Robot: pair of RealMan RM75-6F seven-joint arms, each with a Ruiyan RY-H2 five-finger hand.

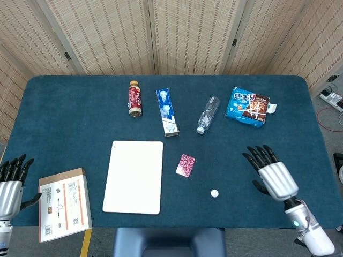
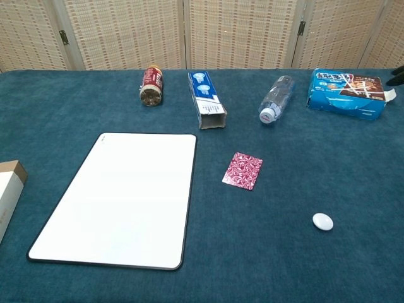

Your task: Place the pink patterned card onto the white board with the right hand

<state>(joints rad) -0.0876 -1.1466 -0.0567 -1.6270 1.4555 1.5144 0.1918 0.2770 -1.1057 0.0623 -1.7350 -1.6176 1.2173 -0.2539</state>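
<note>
Pink patterned card (image 1: 185,165), a small rectangle with a red-and-white print, lies flat on the dark blue cloth table (image 1: 75,112), just right of the white board (image 1: 133,176) and apart from it. In the head view, the right hand (image 1: 271,174) hovers over the table right of the card, fingers spread, holding nothing; the left hand (image 1: 10,182), cut by the frame edge, is also spread and empty.

In the chest view, the card (image 2: 242,170) shows its swirled pattern more clearly. Only a dark tip, hard to identify, shows at the right edge.
</note>
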